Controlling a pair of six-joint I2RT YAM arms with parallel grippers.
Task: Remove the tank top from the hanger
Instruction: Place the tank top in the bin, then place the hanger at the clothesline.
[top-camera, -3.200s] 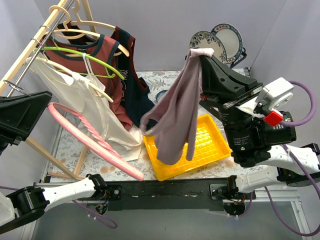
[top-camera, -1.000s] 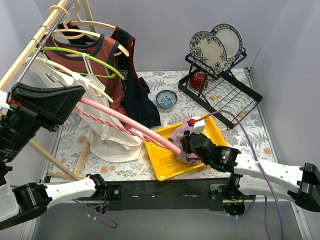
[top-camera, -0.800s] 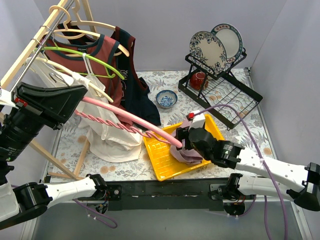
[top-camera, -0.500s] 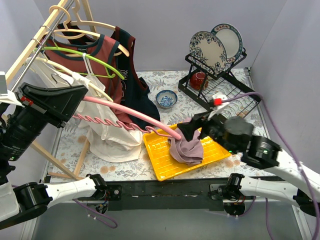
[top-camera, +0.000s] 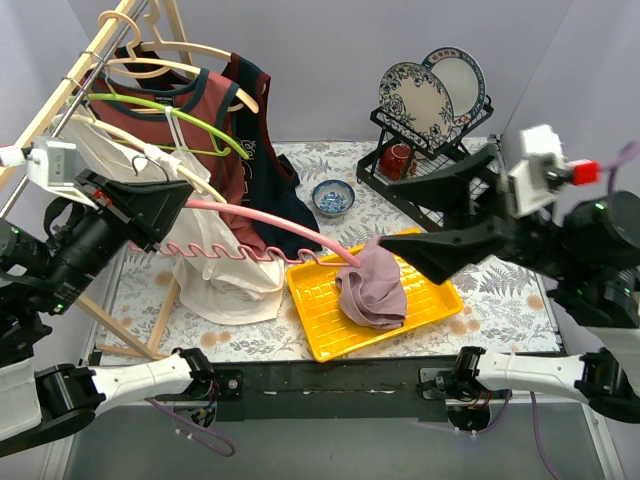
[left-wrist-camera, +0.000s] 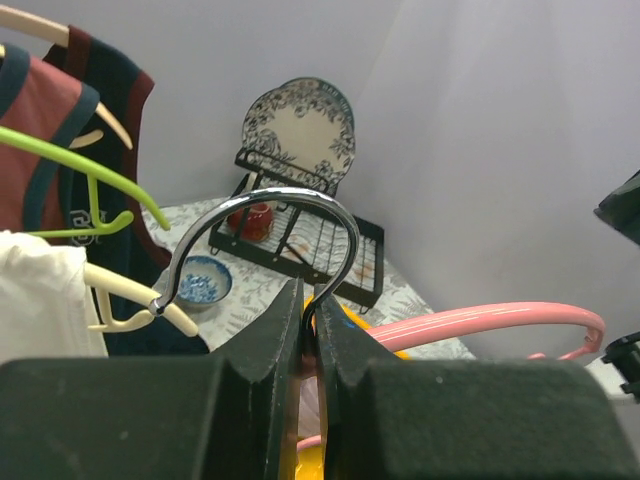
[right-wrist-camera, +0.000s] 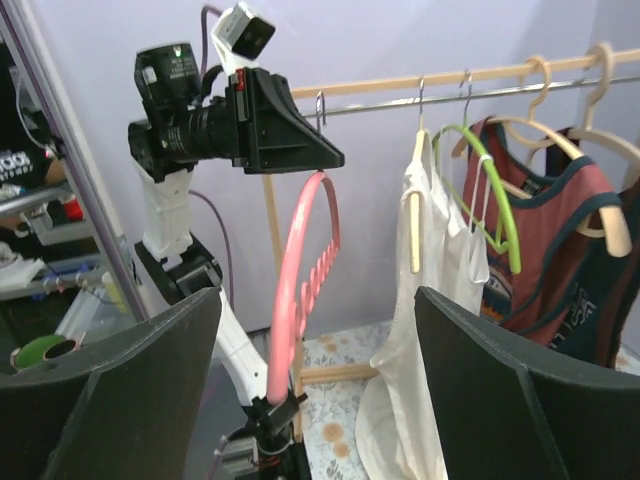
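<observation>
While my left gripper (left-wrist-camera: 308, 330) pinches the pink hanger (top-camera: 260, 222) by its hook (left-wrist-camera: 260, 205), my right gripper (top-camera: 393, 213) hangs spread wide, the tank top (top-camera: 372, 290) heaped in the yellow tray (top-camera: 318, 318) below its tips.

Robot lab cell dressed as a home corner. Plain lavender walls (top-camera: 330, 60) boxed in a floral-cloth table (top-camera: 500, 300). Held a wooden clothes rail (top-camera: 55, 95), wire dish rack (top-camera: 440, 190) with plates (top-camera: 415, 90), and a yellow tray (top-camera: 320, 320). Robot arms (top-camera: 130, 385) were bolted on the near edge.
</observation>
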